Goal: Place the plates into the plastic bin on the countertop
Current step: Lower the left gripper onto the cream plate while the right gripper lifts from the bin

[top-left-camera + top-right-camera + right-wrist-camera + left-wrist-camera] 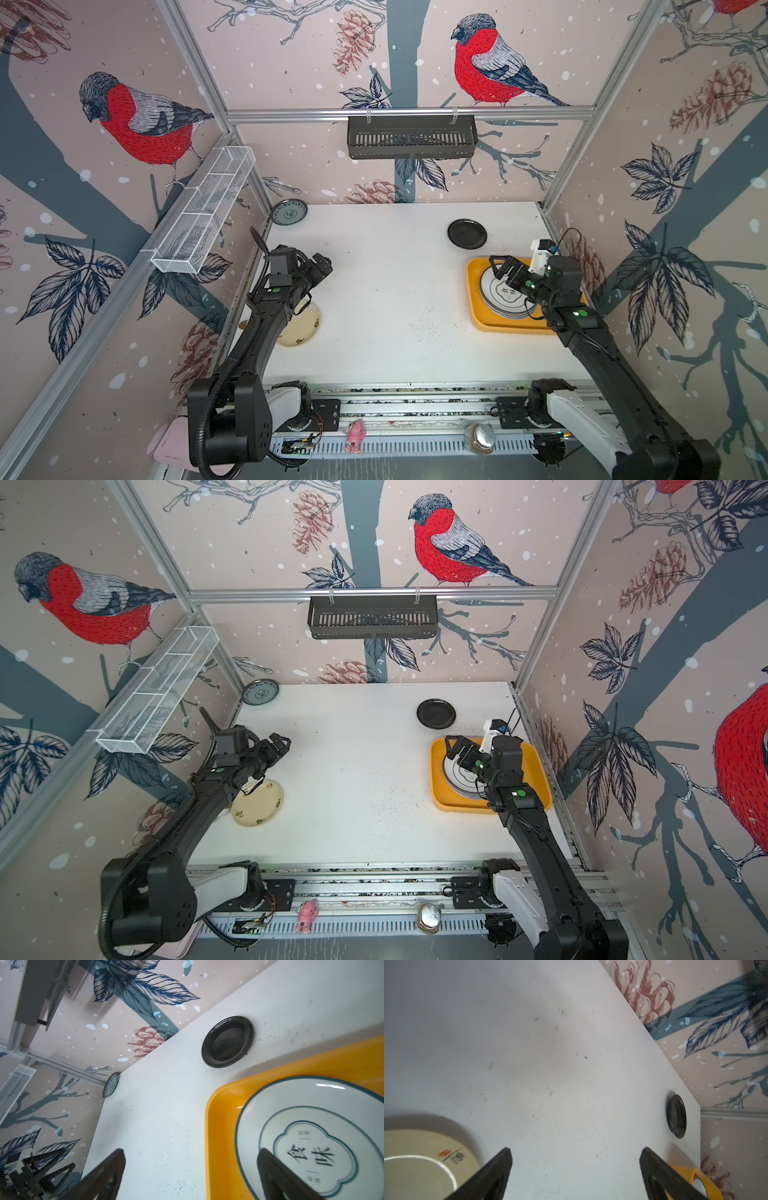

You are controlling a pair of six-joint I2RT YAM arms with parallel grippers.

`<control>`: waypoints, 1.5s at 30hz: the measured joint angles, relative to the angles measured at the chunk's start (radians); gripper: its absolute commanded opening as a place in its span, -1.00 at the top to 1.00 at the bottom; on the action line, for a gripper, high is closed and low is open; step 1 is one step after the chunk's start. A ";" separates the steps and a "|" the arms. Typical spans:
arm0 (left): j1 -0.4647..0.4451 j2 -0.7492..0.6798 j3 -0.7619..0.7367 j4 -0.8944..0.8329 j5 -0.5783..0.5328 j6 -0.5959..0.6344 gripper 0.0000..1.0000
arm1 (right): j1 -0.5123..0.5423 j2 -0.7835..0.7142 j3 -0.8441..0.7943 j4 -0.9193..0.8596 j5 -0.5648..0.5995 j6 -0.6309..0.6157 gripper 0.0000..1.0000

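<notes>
The yellow-orange plastic bin [473, 291] [436, 771] [220, 1126] sits at the right of the white countertop [395, 291]. It holds a stack of white plates [496, 297] [457, 779]; the top plate [311, 1126] has a teal flower outline. My right gripper [500, 266] [455, 746] [191, 1155] hangs open over the bin's left rim, holding nothing. A black plate [467, 234] [227, 1041] lies behind the bin. In the back left corner is a grey-teal plate [289, 212]. A cream plate [303, 328] [415, 1157] lies partly under my left arm, whose gripper [324, 264] [575, 1153] is open and empty.
A black slotted basket [411, 137] hangs on the back wall and a white wire basket [203, 208] on the left wall. On the front rail stand a pink toy [355, 436] and a silvery object [480, 438]. A pale pink tray [170, 444] lies at the front left.
</notes>
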 measured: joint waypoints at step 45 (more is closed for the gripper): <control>0.258 -0.213 -0.251 -0.505 -0.108 -0.248 -0.92 | 0.233 0.575 0.218 0.467 -0.114 -0.002 -1.00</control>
